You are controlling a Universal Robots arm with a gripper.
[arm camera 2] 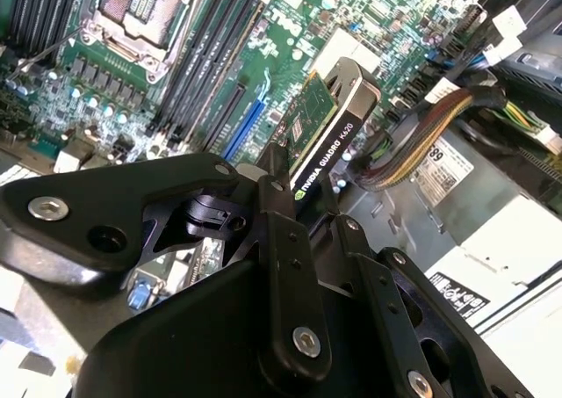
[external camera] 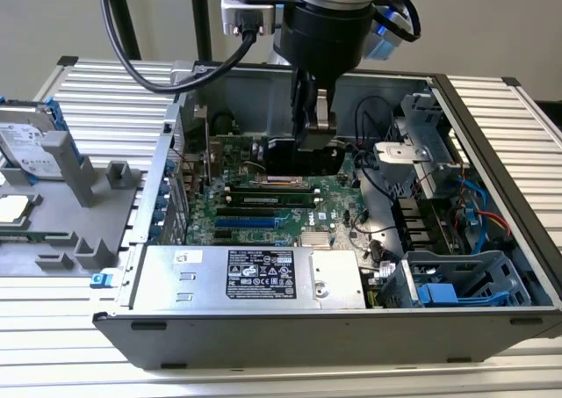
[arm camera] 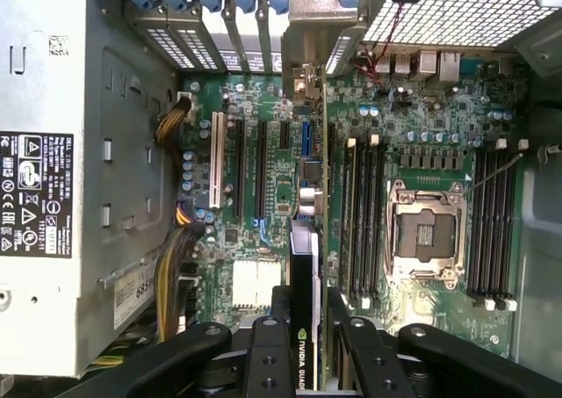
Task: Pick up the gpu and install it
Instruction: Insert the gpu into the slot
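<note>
**GPU held above the board, seating still to come**

At the exterior view's left, a hard drive [external camera: 31, 143] rests on the grey fixture. At centre, the gripper [external camera: 314, 117] hangs at twelve o'clock over the motherboard [external camera: 263, 206] inside the open case [external camera: 492, 134]. Its fingers [arm camera: 268, 354] pinch the gpu [arm camera: 305, 301] edge-on. The carry looks finished and insertion is in hand; lining the card's edge with the blue slot [arm camera: 306, 141] seems the demand.

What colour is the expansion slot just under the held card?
Blue: the blue expansion slot on the motherboard, clearest in the second wrist view.
</note>
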